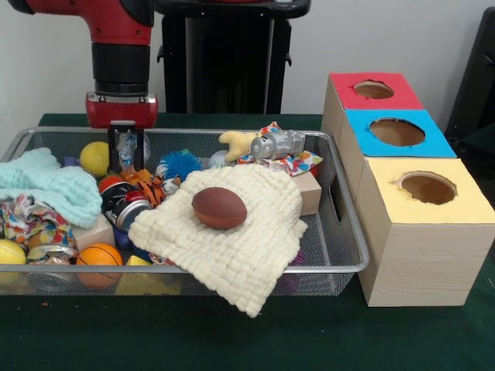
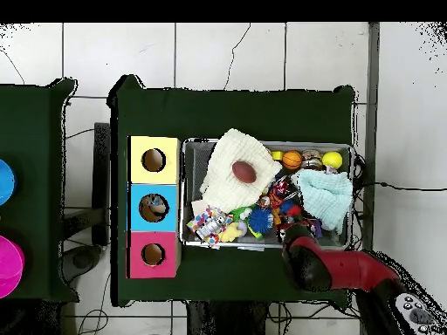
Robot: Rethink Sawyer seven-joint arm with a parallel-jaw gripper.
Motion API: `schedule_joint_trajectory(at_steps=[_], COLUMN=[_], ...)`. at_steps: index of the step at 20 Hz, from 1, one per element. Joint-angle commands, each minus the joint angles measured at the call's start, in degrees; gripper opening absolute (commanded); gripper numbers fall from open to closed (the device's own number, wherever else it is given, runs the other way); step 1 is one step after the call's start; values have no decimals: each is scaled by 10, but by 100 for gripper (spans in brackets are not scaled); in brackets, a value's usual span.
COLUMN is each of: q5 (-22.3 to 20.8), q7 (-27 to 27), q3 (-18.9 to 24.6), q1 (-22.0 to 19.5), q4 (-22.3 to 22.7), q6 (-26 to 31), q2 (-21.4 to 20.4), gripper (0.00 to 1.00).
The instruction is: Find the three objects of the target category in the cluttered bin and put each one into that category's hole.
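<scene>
The wire mesh bin (image 1: 340, 267) is full of clutter and also shows in the overhead view (image 2: 266, 143). A brown toy football (image 1: 219, 207) lies on a cream knitted cloth (image 1: 247, 247) that hangs over the bin's front rim. The hole (image 1: 373, 90) in the red-topped box is at the back right, and in the overhead view (image 2: 153, 254) it sits left of the bin. My gripper (image 1: 127, 158) is lowered into the bin's far left corner, beside a yellow ball (image 1: 94, 158). In the overhead view the red arm (image 2: 307, 262) hides the gripper.
The blue-topped box (image 1: 433, 143) and yellow-topped box (image 1: 464, 205) stand in a row with the red one. The bin also holds a pale teal cloth (image 1: 46, 189), an orange ball (image 1: 100, 257), a blue spiky ball (image 1: 180, 164), a crushed silver can (image 1: 277, 144), a dark can (image 1: 124, 205) and a wooden block (image 1: 311, 192).
</scene>
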Motion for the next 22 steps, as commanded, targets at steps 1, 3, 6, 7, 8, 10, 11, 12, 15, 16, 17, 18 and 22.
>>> schedule_joint_trajectory(at_steps=[1,3,6,7,8,10,11,12,15,16,17,18,22], q5=[35,35,33,32,33,33,36,38,47,51,55,58,71], q7=[24,25,31,31,32,33,34,34,41,45,48,52,63], q3=[85,94,100,100,102,106,110,112,123,125,126,126,133], q1=[15,16,19,19,19,20,21,23,26,30,33,38,47], q4=[4,6,7,6,8,12,13,16,29,33,38,40,50], q6=[84,82,71,69,68,64,68,71,70,70,70,70,63], q2=[-41,-52,-61,-62,-64,-71,-75,-80,-99,-104,-108,-111,-114], gripper=[0,0,0,0,0,0,0,0,0,0,0,0,0])
